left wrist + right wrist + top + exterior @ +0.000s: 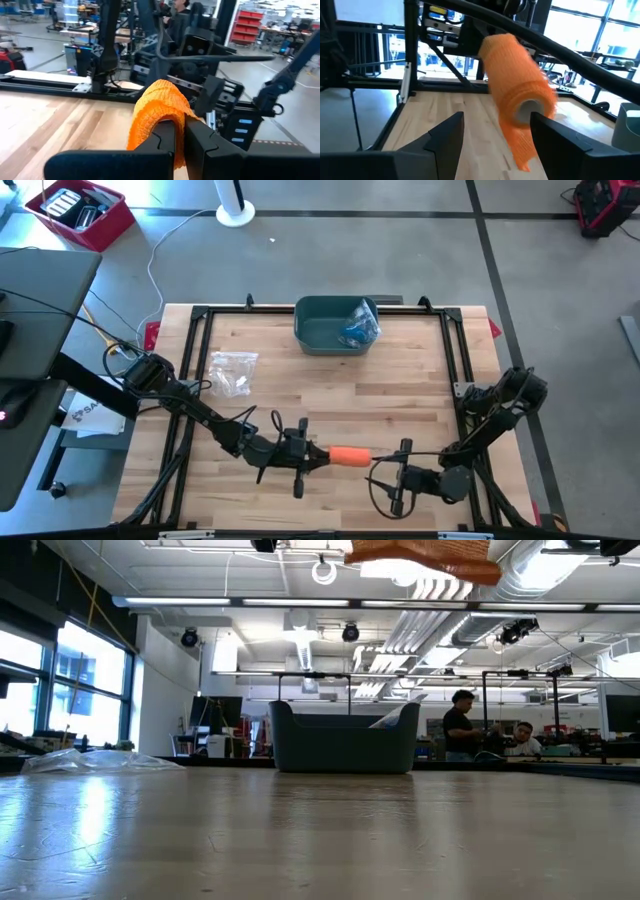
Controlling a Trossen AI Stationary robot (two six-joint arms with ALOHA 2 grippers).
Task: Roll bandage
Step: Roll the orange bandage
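Near bench [330, 395] edge: orange bandage roll [350, 455] held aloft.
Left pincer [318, 454] clamped on roll; right pincer [385, 476] apart, just beside it.

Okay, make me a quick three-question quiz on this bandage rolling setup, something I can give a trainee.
1. True or false: the left gripper is shut on the orange bandage roll.
2. Which best describes the right gripper? A) shut on the roll B) open, with the roll's end just ahead of its fingers C) inside the bin
3. Fill in: the teal bin sits at the table's far edge and holds a ____ packet.

Key
1. True: the dark fingers pinch the roll's fabric.
2. B
3. Blue
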